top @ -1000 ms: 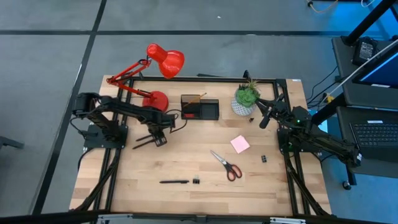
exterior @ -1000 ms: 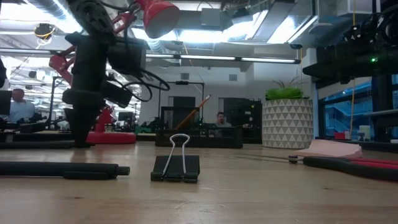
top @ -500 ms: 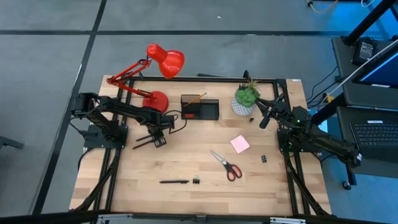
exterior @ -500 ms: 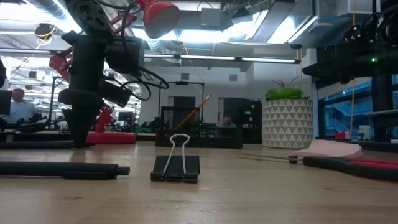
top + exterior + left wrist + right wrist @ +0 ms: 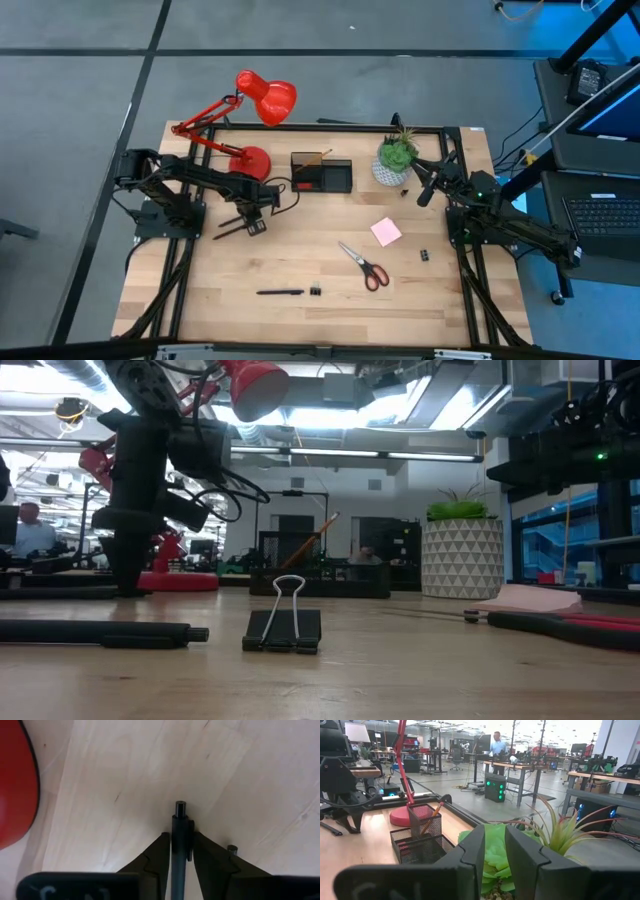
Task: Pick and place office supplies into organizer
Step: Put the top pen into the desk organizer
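Note:
My left gripper [image 5: 250, 220] hangs over the table's left half, in front of the red lamp's base, shut on a black pen [image 5: 180, 820]. My right gripper [image 5: 424, 195] waits by the potted plant, its fingers a narrow gap apart around nothing [image 5: 495, 832]. The black organizer [image 5: 322, 172] stands at the far middle with an orange pencil [image 5: 318, 156] leaning in its taller section. On the wood lie a second black pen [image 5: 280, 292], a black clip [image 5: 285, 628], red-handled scissors [image 5: 364, 265], a pink sticky-note pad [image 5: 386, 232] and tiny black clips [image 5: 424, 256]. My left gripper pinches the black pen between its two fingers [image 5: 162, 852], coming from above and pointing down. The pen lies level across the fingers, and its clip end [image 5: 180, 809] sticks out sideways over the tabletop. Whether that end touches the wood cannot be told.
The red desk lamp [image 5: 250, 160] stands just beyond my left gripper, its head [image 5: 268, 95] over the far edge. The plant in its white pot [image 5: 397, 160] sits right of the organizer. Bare wood lies between my left gripper and the organizer.
In the low view my left gripper, still holding the pen, has drifted slightly toward the table's left. Nothing on the table has moved.

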You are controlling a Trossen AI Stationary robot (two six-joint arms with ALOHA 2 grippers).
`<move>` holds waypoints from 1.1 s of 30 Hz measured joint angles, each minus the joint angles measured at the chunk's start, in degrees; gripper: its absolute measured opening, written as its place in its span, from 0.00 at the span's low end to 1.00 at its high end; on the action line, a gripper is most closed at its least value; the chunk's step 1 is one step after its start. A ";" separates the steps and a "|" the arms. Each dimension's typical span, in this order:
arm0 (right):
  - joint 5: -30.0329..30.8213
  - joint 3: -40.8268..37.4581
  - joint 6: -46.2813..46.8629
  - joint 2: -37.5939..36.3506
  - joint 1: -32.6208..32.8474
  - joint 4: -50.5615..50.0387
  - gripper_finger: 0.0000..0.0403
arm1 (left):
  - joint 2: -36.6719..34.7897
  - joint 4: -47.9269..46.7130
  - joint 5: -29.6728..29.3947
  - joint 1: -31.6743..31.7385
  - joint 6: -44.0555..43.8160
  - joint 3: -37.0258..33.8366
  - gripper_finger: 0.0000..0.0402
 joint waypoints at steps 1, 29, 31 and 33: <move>0.00 0.00 0.00 -0.02 0.00 0.00 0.20 | 0.00 0.01 -0.01 0.04 0.00 0.00 0.19; 0.00 0.00 0.00 -0.01 0.00 0.00 0.20 | 0.09 2.49 2.79 0.09 20.64 0.51 0.10; 0.00 0.00 0.00 -0.02 0.00 0.00 0.20 | 0.31 1.74 2.79 0.09 19.75 1.54 0.10; 0.00 0.00 0.00 -0.01 -0.01 0.00 0.20 | 0.42 1.25 2.81 0.09 19.69 2.68 0.09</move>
